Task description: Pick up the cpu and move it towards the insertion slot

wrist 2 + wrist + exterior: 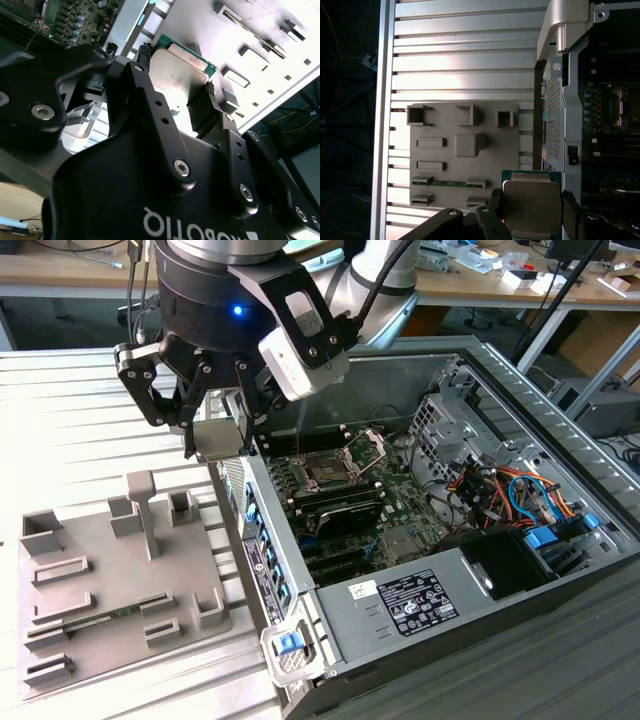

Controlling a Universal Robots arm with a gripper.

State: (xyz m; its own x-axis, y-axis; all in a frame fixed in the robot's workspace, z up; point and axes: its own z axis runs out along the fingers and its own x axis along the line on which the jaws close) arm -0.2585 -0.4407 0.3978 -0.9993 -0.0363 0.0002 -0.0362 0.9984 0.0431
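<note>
Robotics lab: open PC case (pixel 400 375), cluttered benches (pixel 50 275) (alu worktable (pixel 80 430))

arm (pixel 385 275): silver-grey, rounded joints
wrist (pixel 200 295): black, blue light, cables
camera (pixel 300 350): white box
gripper (pixel 217 437): black linkages, silver screws, white lettering

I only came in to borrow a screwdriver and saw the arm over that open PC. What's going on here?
The robot arm's gripper is shut on the cpu, holding the silvery chip by two opposite edges in the air. It hangs about over the wall of the open computer case that faces the grey tray on the slatted table. The insertion slot lies further inside the case with its bracket raised, and the chip is not over it yet.
</note>
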